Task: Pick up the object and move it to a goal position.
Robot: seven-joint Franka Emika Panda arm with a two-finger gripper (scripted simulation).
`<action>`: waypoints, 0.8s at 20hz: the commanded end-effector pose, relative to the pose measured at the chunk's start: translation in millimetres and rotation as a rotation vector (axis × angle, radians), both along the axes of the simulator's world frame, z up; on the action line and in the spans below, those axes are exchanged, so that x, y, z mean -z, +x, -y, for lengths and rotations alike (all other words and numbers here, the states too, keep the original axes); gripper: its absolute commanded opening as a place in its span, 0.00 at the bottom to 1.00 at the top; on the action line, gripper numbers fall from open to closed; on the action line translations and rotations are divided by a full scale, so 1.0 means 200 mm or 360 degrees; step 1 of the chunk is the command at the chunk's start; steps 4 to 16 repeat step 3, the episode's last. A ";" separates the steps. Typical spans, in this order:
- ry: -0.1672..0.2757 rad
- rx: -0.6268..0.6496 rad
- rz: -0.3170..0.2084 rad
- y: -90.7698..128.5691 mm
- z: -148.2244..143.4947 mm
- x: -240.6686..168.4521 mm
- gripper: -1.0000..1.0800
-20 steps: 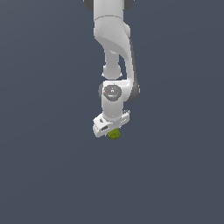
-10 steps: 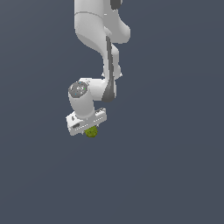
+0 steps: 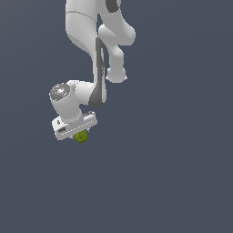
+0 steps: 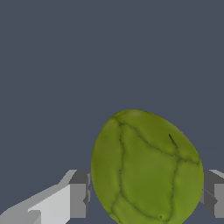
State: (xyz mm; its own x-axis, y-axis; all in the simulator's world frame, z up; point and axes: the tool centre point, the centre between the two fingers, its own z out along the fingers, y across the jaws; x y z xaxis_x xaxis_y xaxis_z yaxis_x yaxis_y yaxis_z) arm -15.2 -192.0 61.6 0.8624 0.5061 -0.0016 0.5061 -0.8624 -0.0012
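Holding the object at the exterior view's lower left; we see gripper clamped on it, fingers touching both sides. No readable writing.

exterior: far off, facing whole arm | wrist: close behind fingers | shared: blob between fingers
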 end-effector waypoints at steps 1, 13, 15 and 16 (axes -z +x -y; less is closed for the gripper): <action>0.0000 -0.0004 0.0003 0.01 0.03 -0.01 0.00; 0.0000 -0.0004 0.0003 0.01 0.04 -0.01 0.00; 0.0000 -0.0004 0.0003 0.01 0.04 -0.01 0.00; 0.0000 -0.0004 0.0003 0.01 0.04 -0.01 0.00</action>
